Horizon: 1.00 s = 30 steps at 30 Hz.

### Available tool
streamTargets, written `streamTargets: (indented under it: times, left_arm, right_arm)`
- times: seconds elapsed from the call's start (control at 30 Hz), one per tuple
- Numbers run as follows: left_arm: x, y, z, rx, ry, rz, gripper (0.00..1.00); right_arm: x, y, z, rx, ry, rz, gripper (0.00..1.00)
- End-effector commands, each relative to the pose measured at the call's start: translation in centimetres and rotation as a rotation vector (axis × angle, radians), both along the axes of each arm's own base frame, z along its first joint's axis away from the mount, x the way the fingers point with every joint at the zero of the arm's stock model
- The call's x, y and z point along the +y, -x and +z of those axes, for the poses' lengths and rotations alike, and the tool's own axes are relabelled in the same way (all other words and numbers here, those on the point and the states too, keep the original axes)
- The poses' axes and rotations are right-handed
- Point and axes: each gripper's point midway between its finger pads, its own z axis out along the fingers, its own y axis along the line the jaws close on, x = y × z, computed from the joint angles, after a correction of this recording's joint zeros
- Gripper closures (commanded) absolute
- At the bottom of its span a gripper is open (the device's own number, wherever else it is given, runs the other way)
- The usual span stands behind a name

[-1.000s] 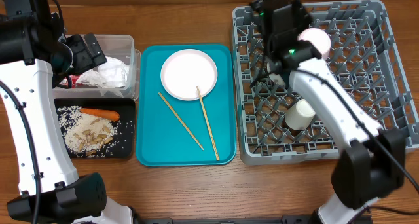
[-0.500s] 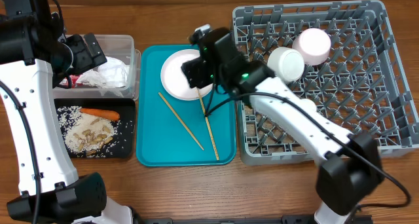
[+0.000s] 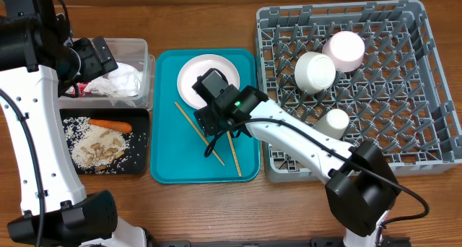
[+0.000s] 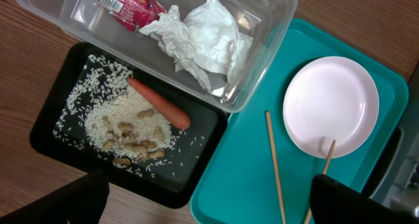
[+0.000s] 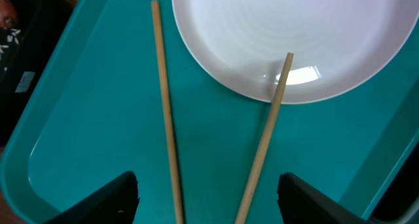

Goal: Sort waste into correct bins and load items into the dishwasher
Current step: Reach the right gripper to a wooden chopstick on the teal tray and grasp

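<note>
We hold the right claw (image 5: 213, 201) partly open and empty above the two thin wooden chopsticks (image 5: 265, 139), which lie splayed on the flat teal plastic tray (image 5: 85, 119), one tip resting on the round glossy white plate (image 5: 294, 27). We advise centring on one slim, smooth stick, descending squarely and closing gently. The left claw (image 4: 209, 201) hangs fully open and empty at far left.

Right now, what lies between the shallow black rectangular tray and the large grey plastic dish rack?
The flat teal serving tray, carrying two thin wooden chopsticks, in the overhead view.
</note>
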Motion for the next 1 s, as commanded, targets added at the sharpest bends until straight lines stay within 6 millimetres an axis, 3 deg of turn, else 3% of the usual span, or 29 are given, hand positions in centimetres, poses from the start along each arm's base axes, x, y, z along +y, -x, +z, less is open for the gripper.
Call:
streamTargets:
  times: [0.0, 0.23, 0.63, 0.8, 0.97]
  left_arm:
    - [0.0, 0.0, -0.1, 0.005, 0.003, 0.009, 0.00]
    - [0.0, 0.0, -0.1, 0.005, 0.003, 0.009, 0.00]
    - [0.0, 0.0, -0.1, 0.005, 0.003, 0.009, 0.00]
    - [0.0, 0.0, -0.1, 0.005, 0.003, 0.009, 0.00]
    - [0.0, 0.0, -0.1, 0.005, 0.003, 0.009, 0.00]
  right_arm:
    - [-0.5, -0.8, -2.0, 0.013, 0.042, -0.065, 0.29]
    - [-0.8, -0.6, -5.4, 0.067, 0.089, -0.088, 0.29]
    - [-1.1, -1.0, -6.2, 0.057, 0.114, -0.099, 0.33]
    - [-1.5, -0.6, -7.9, 0.068, 0.126, -0.099, 0.34]
    - [-1.6, -0.5, -8.2, 0.069, 0.128, -0.099, 0.48]
